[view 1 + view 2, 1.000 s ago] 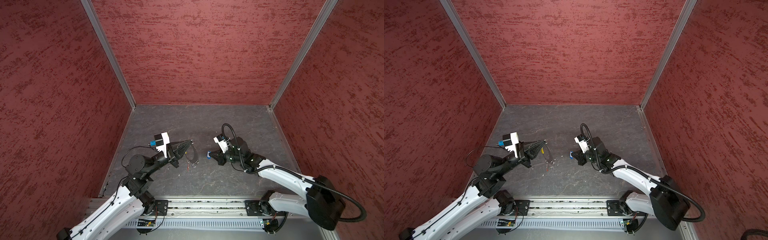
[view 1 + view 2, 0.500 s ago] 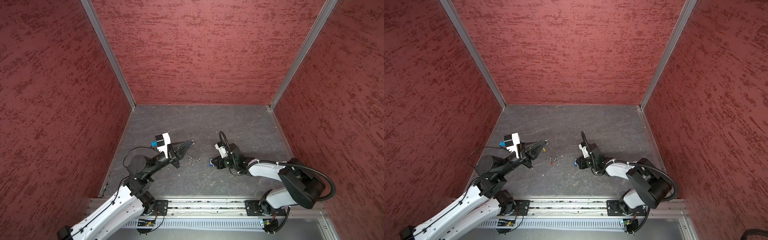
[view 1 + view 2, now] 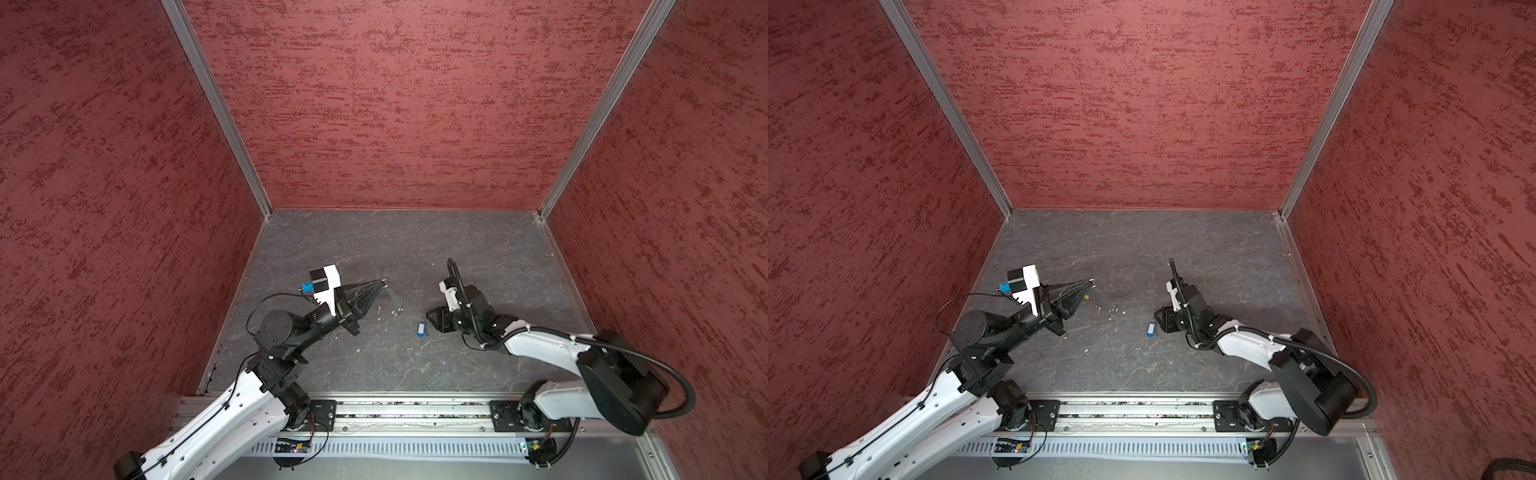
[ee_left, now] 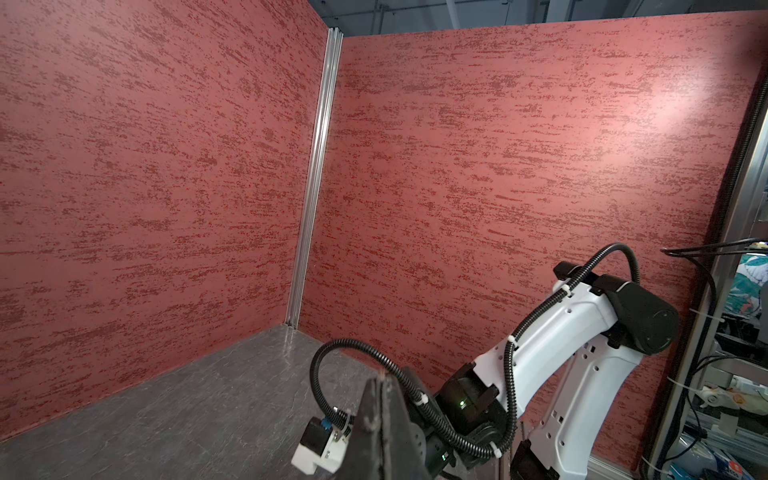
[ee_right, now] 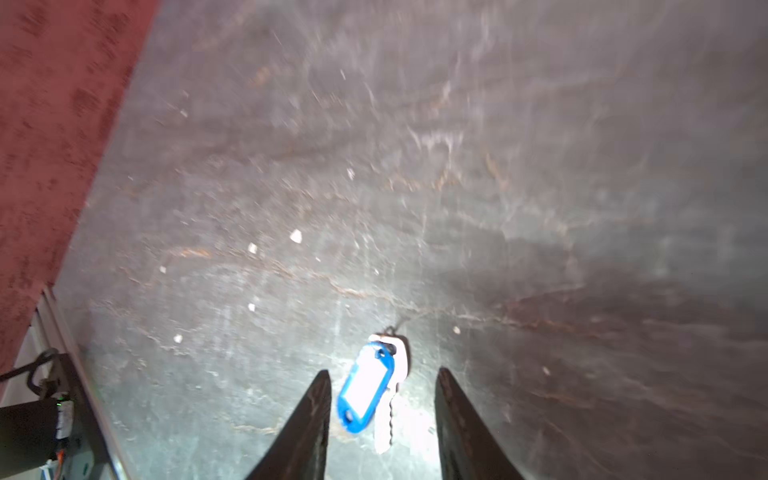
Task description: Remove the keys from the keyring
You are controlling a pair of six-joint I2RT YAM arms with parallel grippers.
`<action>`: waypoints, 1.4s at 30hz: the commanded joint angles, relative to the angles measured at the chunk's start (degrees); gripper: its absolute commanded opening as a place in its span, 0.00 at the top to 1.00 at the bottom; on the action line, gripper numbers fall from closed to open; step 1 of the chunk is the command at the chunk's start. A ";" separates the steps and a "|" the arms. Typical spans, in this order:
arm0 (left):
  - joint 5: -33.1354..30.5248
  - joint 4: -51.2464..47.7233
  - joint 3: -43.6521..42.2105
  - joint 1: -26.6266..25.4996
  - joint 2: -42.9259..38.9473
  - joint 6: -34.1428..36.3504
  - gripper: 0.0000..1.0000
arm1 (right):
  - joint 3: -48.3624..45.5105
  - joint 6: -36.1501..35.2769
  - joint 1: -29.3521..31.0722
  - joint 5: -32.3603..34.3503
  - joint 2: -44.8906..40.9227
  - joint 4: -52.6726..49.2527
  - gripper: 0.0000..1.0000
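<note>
Looking at where everything sits, the blue-tagged key (image 5: 365, 390) is already off the keyring (image 3: 394, 302). It seems to lie on the bench (image 3: 415, 249), right in the gap between the right fingers (image 5: 316, 415) and touching neither one. Those fingers stand fairly wide apart with nothing in them, and in both top views the tag lies just ahead of their tips. It makes sense as a drop spot: the key is clear of the ring, so it can't snag back into the wire.

The left fingers (image 3: 368, 291) are pressed fully together, and the thin wire loop looks pinched at their tips. It hangs out past and below them, with the yellow segment (image 3: 1086, 297) tucked just under the tips. Holding the loop up off the bench seems to be the point. It keeps the wire steady and lets whatever's threaded on it dangle where the right fingers can get at it.

A few small silvery rings (image 3: 1112, 309) show just beyond the left fingertips. They're too tiny to say whether a key hangs there, and no red tag can be made out.

Best guess is the next job is pulling off any key left on that loop.
</note>
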 commanded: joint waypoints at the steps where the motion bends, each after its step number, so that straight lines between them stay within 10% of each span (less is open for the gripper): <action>1: -0.86 0.49 0.34 -0.39 0.09 -0.34 1.00 | 3.96 -3.94 -0.26 1.90 -7.33 -3.27 0.55; 13: -2.89 -0.39 3.28 -1.12 4.64 -0.90 1.00 | 17.89 -10.89 4.99 -16.68 -18.14 -1.25 0.48; 26: -4.69 -0.95 4.94 -1.41 7.14 -1.07 1.00 | 23.77 -16.35 12.89 -14.79 -13.89 -1.06 0.41; 42: -4.34 -1.00 4.98 -1.85 8.33 -1.58 1.00 | 25.73 -17.85 12.99 -12.42 -9.63 -4.32 1.00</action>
